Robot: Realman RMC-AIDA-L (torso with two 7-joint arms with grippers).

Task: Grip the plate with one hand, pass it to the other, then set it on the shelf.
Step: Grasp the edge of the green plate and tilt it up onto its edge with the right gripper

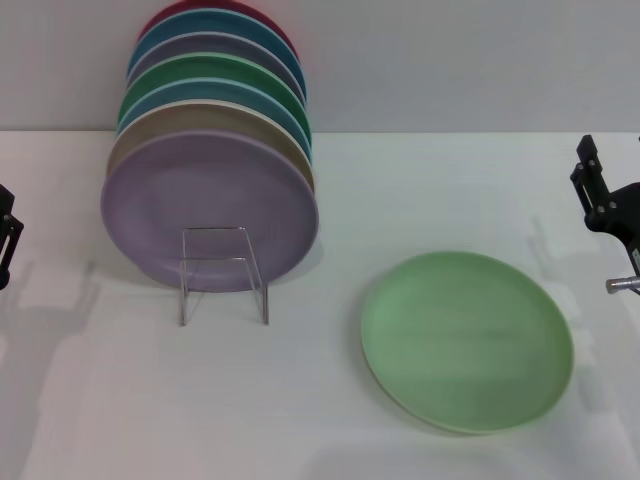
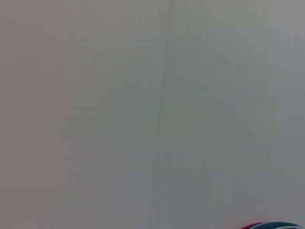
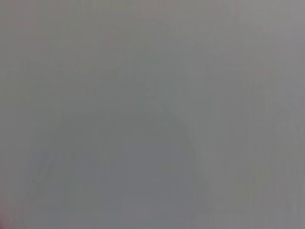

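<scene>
The pale mint-green plate (image 1: 467,340) lies flat on the white table at the front right in the head view. The metal wire shelf (image 1: 222,272) stands at the left, with several plates standing on edge in it; the front one is lilac (image 1: 208,210). My left gripper (image 1: 6,238) shows at the far left edge, well away from the shelf. My right gripper (image 1: 608,205) shows at the far right edge, beyond the plate and apart from it. Both wrist views show mostly blank pale surface.
Behind the lilac plate stand a tan plate (image 1: 290,140), a darker emerald-green plate (image 1: 215,72), blue ones and a red one (image 1: 195,8). A sliver of the stack's rims shows in the left wrist view (image 2: 271,225). The white wall rises behind the table.
</scene>
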